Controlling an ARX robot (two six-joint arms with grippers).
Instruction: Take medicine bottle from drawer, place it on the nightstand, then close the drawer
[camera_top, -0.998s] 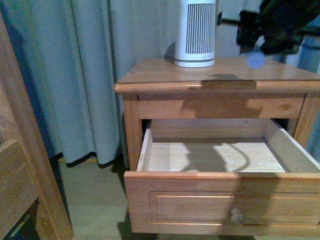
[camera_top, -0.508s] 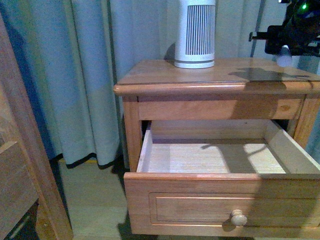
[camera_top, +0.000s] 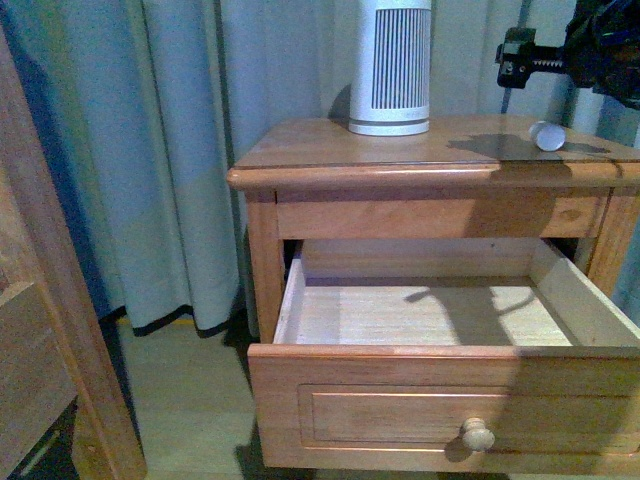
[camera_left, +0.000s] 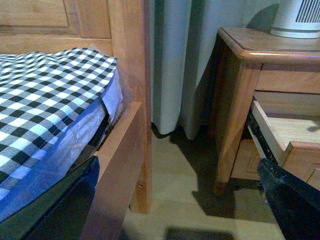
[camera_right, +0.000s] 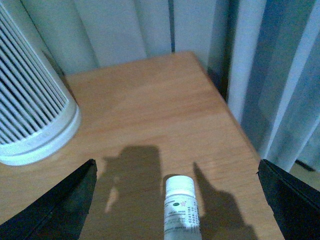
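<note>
Medicine bottle (camera_top: 547, 136) lies on the desk (camera_top: 330, 140) top, toward its right rear part, apparently on its side, well apart from the white ribbed device (camera_top: 390, 65) that stands upright at the rear centre. The drawer (camera_top: 440, 400) is pulled out below the top, its pale wood floor exposed and its round knob (camera_top: 477, 434) facing forward. A curtain (camera_top: 170, 150) hangs behind and to the left of the desk, and a bed frame post (camera_top: 45, 330) stands at the left. The right end effector (camera_right: 176, 167) shows its fingers (camera_right: 60, 210) spread wide; the right wrist view places the bottle between them, touching neither, cap pointing toward the curtain. The front view shows only a dark part of that arm above the bottle. The left wrist view shows the checked bed cover (camera_left: 45, 100), the floor (camera_left: 175, 200) between bed and desk, and the left end effector (camera_left: 176, 165) with its fingers apart, gripping nothing.
</note>
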